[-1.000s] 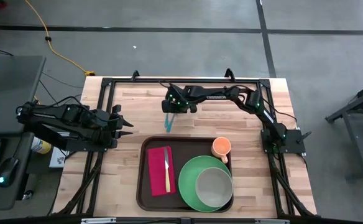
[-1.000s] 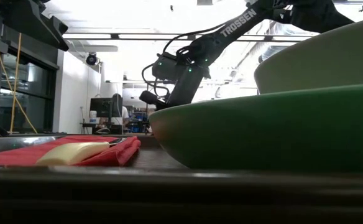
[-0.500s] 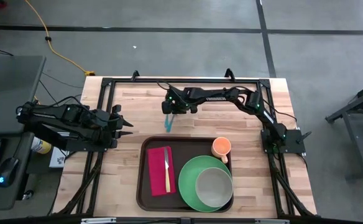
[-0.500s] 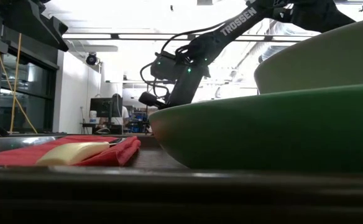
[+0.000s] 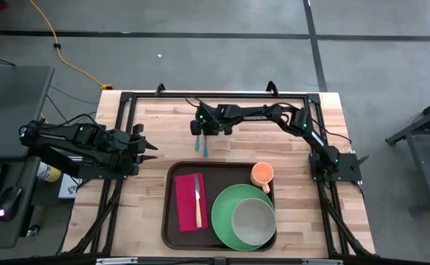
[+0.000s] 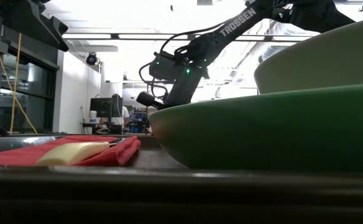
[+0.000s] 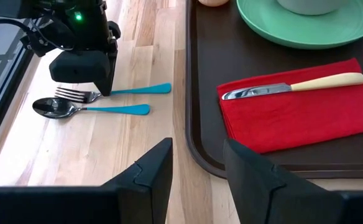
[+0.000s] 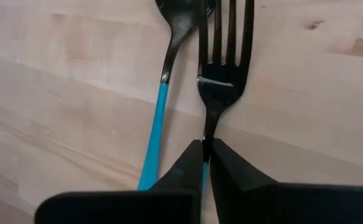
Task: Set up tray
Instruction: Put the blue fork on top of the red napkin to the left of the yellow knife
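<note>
Two utensils are lying on the surface beyond the tray; the right gripper, having just closed, is pinching the fork handle, readying transfer. The left gripper is waiting, partly open, empty

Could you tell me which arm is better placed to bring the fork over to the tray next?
The right. Its gripper is already shut on the fork beside the spoon, just beyond the tray. The left gripper waits open at the table's left side.
</note>
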You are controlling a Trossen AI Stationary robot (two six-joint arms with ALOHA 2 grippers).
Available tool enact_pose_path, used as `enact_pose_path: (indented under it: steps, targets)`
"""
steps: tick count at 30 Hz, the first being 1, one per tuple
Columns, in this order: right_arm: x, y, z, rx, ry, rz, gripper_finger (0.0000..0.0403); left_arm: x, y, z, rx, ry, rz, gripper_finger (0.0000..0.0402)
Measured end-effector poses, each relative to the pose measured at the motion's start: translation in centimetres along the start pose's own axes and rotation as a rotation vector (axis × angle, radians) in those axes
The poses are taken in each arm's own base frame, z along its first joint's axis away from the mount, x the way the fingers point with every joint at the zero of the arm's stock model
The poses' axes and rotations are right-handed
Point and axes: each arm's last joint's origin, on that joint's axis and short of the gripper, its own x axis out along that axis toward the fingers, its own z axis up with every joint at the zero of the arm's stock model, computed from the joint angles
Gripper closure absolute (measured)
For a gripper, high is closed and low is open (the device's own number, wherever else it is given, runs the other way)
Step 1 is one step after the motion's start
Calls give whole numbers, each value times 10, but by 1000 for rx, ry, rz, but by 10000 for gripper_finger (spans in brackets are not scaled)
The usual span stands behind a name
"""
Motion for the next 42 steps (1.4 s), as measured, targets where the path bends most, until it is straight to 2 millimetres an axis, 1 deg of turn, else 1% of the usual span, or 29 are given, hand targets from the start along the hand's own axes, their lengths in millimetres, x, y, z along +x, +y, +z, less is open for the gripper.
enact_pose_path:
  steps: [10,17,22,26,30,34,37,40,42]
  targets:
    - [0,-1,-3,-29,15,-25,402,0,0,0,-1,0,0,229]
    - [-8,1,-8,-63,22,-36,403,0,0,0,-4,0,-1,229]
    - [-25,1,-13,-113,24,-102,403,0,0,0,-4,0,-1,229]
    - [-42,6,-14,-157,-6,-99,402,0,0,0,-4,-1,-1,229]
    - [-53,11,-17,-177,-38,-96,402,0,0,0,-4,-1,-1,229]
    - [-63,18,-21,-188,-45,-55,402,0,0,0,-4,-1,-1,229]
    - [-71,27,-32,-191,-41,-17,402,0,0,0,-3,-1,-1,229]
    - [-78,41,-55,-187,-34,41,402,0,0,0,-3,-2,-1,229]
    - [-80,50,-74,-180,-36,76,402,0,0,0,-4,-2,-1,229]
